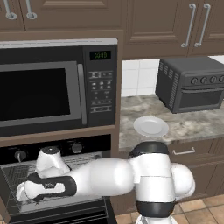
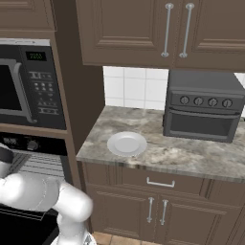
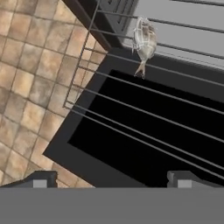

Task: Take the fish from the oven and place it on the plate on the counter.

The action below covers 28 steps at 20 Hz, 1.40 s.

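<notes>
The fish (image 3: 145, 41), small and grey, lies on a wire rack (image 3: 100, 83) of the oven (image 1: 83, 146), whose glass door (image 3: 144, 144) hangs open below it. My gripper (image 3: 111, 181) is open, its fingertips (image 3: 41, 179) wide apart and empty. It hovers over the open door, well short of the fish. In the left base view my hand (image 1: 26, 190) is at the oven's mouth, low on the left. The white plate (image 1: 151, 126) sits empty on the counter (image 1: 192, 124) to the right; the right base view shows this plate (image 2: 127, 143) near the counter's (image 2: 191, 155) front edge.
A microwave (image 1: 43, 92) with a keypad is built in above the oven. A dark toaster oven (image 2: 206, 107) stands at the back of the counter, right of the plate. A wooden cabinet wall (image 2: 72, 95) separates oven and counter. Tiled floor (image 3: 30, 65) lies beside the door.
</notes>
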### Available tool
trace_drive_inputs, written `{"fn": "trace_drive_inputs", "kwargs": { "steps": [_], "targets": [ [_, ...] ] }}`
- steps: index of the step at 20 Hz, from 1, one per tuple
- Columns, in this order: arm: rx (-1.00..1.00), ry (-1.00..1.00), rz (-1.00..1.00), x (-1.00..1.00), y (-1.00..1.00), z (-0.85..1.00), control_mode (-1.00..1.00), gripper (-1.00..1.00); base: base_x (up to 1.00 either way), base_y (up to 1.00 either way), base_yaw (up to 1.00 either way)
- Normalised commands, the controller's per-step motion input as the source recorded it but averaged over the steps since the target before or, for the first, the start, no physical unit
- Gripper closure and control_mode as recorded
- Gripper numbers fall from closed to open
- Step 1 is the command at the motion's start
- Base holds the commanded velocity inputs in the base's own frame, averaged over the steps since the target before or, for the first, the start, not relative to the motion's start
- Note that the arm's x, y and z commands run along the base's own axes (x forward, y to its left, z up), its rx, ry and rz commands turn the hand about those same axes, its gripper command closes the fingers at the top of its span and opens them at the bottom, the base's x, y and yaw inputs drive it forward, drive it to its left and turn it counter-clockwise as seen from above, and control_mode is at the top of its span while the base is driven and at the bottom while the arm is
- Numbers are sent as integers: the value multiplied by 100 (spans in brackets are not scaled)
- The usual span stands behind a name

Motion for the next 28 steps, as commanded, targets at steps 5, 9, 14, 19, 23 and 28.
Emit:
{"fn": "trace_drive_inputs", "kwargs": {
  "steps": [5,9,14,19,23,28],
  "targets": [
    [-7,-8,-7,34,15,0,-100,-100,0,0,0],
    [-4,-4,-8,16,0,-23,-100,-100,0,0,0],
    [0,-8,-7,9,0,-38,-100,-100,0,0,0],
    [0,-4,-5,31,-1,-20,-100,-100,0,0,0],
    [0,0,-1,61,-6,-21,-100,-100,0,0,0],
    [0,0,0,40,-2,-52,-100,-100,0,0,0]
  ]
}}
